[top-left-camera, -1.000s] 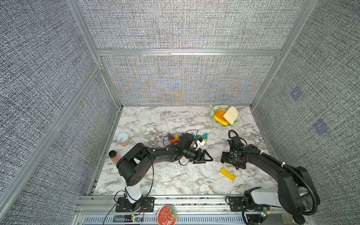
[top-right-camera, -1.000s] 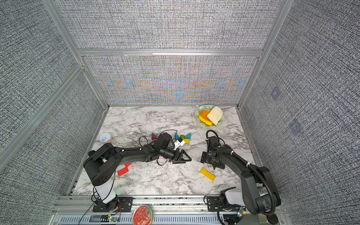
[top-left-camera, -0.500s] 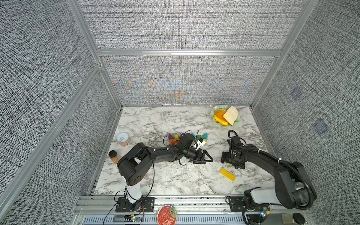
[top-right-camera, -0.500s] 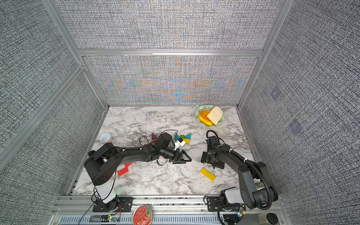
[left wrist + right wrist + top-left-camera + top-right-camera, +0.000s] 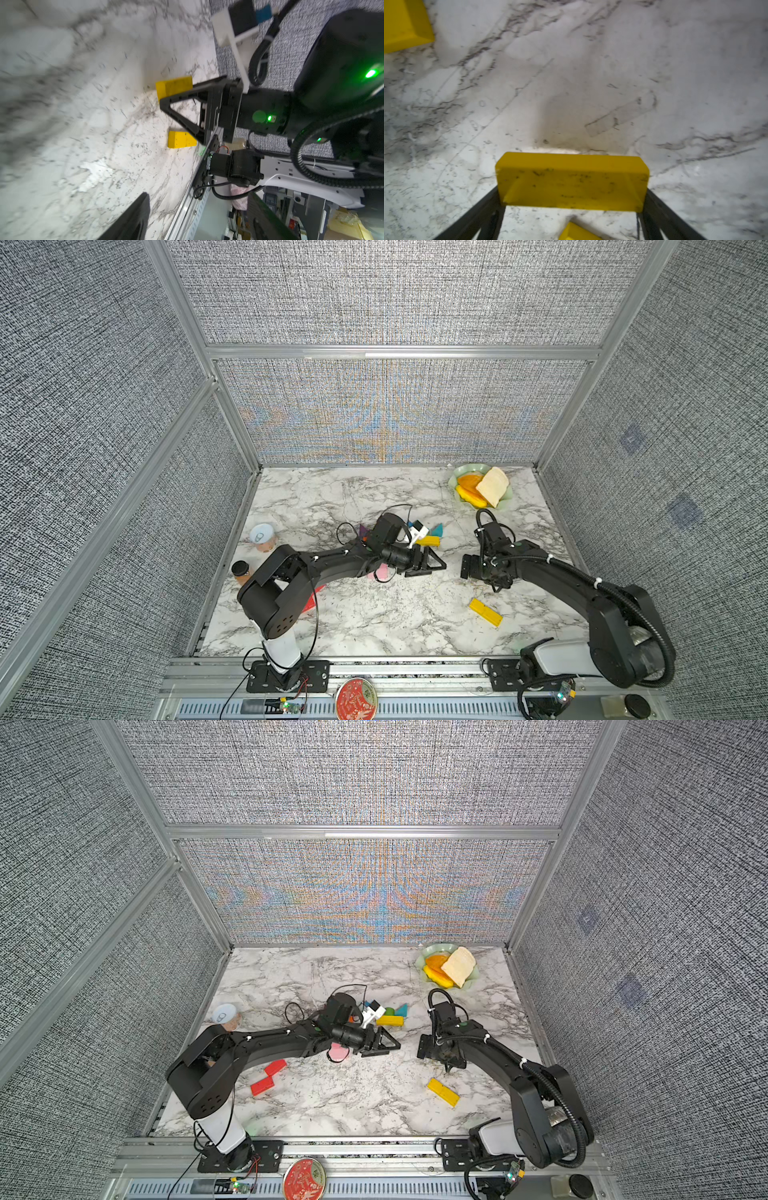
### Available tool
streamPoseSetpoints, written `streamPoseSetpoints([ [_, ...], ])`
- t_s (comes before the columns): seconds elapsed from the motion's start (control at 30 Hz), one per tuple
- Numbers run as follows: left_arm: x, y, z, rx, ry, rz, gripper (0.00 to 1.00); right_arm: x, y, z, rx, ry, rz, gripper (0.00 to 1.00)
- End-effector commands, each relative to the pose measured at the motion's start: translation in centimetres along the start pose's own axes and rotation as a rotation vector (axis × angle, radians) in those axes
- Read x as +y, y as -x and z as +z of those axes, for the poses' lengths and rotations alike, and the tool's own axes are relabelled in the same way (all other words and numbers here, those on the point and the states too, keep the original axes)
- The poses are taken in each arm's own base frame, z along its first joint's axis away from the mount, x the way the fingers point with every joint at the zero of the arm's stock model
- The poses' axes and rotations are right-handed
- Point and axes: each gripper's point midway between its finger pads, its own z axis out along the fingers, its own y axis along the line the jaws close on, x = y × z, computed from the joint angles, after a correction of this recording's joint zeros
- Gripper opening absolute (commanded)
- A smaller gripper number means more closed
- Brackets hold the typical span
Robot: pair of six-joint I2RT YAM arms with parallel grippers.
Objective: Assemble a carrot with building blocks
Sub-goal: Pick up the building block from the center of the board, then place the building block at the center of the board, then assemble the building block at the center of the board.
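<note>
The right gripper pinches a yellow bar by its two short ends. The jaws are spread very wide and the bar fills the whole gap between them, low over the marble table. I cannot tell if the bar touches the table or hangs just above it.

The left gripper is turned on its side near the middle of the table. Its jaws are wide apart with nothing between them, and a pink block rests under its wrist.

The other pieces are scattered. A second yellow bar lies flat near the front. A third yellow bar is beside a teal triangle behind the left gripper. Two red bars lie close to the left arm's base. No carrot shape is formed yet, in my judgement.

The bar looks like painted wood, so it is probably light, stiff and not fragile, but the smooth paint may slip. Held by the ends, it can turn around the line between the fingers, and the jaws have little room left to open. A hold across the narrow sides, at the middle, seems safer.
</note>
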Motion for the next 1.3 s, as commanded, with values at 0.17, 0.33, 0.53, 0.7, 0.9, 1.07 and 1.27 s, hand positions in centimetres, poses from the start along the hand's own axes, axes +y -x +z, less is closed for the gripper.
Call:
streamPoseSetpoints([
  [0.17,1.6,7.6,-9.6,-0.334,0.081,0.009,0.75,8.7,2.4,1.3,-0.042,0.069,-0.100,0.93],
  [0.33,2.0,8.5,-11.0,-0.375,0.093,0.006,0.75,11.9,4.1,2.8,-0.052,0.084,-0.132,0.94],
  [0.53,2.0,8.4,-10.9,-0.366,0.083,-0.003,0.75,13.3,4.9,4.2,-0.046,0.063,-0.152,0.94],
  [0.7,1.8,8.4,-10.9,-0.366,0.071,-0.002,0.75,13.5,4.9,4.9,-0.033,0.052,-0.154,0.98],
  [0.9,1.9,8.3,-10.8,-0.363,0.068,-0.008,0.75,13.4,4.7,4.9,-0.028,0.053,-0.141,0.99],
  [1.07,1.9,8.3,-10.8,-0.361,0.062,-0.010,0.75,14.0,5.1,3.1,-0.064,0.082,-0.161,0.99],
  [1.27,1.9,8.3,-10.8,-0.361,0.060,-0.008,0.75,13.2,5.2,1.7,-0.086,0.045,-0.203,0.99],
])
